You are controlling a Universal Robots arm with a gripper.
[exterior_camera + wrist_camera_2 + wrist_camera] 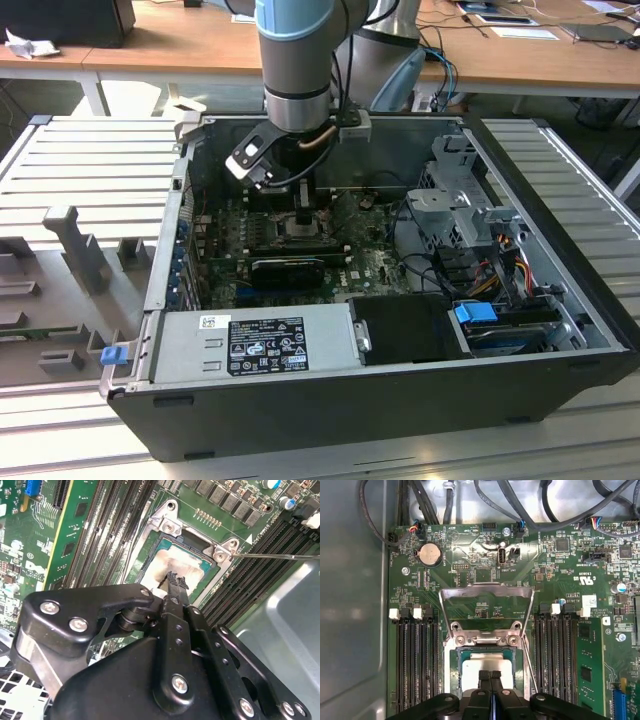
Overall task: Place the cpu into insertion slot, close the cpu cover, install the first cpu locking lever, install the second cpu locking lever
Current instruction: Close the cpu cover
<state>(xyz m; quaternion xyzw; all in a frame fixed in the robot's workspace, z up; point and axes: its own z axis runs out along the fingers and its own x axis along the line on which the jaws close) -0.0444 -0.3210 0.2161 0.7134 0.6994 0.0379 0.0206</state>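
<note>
Inside open PC case point(330, 405) on slatted table point(90, 150): arm point(300, 60) reaches down to the board, over the socket area. In both wrist views the cpu point(475, 666) lies flat in the insertion slot point(457, 672), pale top w/ smeared residue. The hand point(490, 676) has its fingers pressed together, no gap, nothing clamped. Tips sit at cpu centre (touching or just above, cannot tell). First wrist view: the cpu cover point(485, 586) is tilted up, open, hinged at the slot edge far from the hand; board visible thru its window. Second wrist view: thin lever rod point(280, 556) runs out from a slot corner across the RAM slots point(260, 575).
</note>
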